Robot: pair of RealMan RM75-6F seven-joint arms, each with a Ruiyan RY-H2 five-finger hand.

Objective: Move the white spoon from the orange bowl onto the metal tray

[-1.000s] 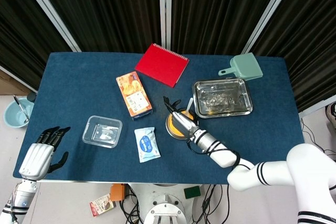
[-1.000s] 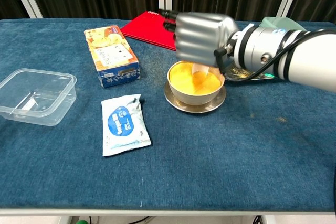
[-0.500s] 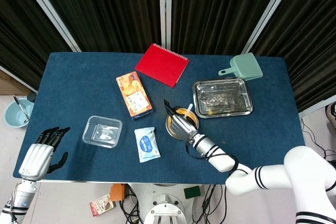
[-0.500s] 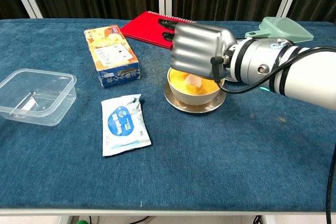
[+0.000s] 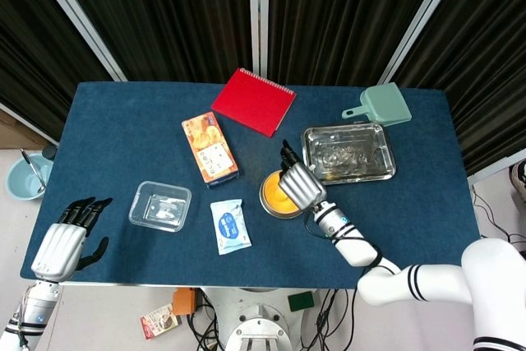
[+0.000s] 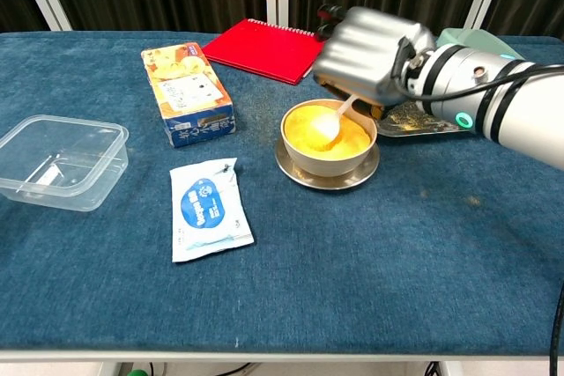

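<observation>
The orange bowl [image 6: 310, 149] stands on a small metal saucer at mid-table, also seen as the orange bowl [image 5: 274, 196] from the head. The white spoon [image 6: 329, 127] leans in it, scoop end inside, handle rising to the right. My right hand [image 6: 370, 46] hovers above the bowl's right rim and grips the handle's top; from the head the right hand [image 5: 297, 182] covers the spoon. The metal tray [image 5: 348, 152] lies just right of and behind the bowl; part of the tray [image 6: 414, 119] shows under my wrist. My left hand [image 5: 62, 244] hangs open off the table's left front corner.
An orange box [image 5: 210, 148] and a red notebook [image 5: 254, 101] lie left of and behind the bowl. A clear plastic container [image 5: 160, 205] and a white-blue sachet [image 5: 229, 225] sit front left. A green scoop [image 5: 380, 106] lies behind the tray.
My right hand has shifted right, from over the bowl towards the tray. The spoon has tilted over, its handle still in the hand. The left hand has not moved.
</observation>
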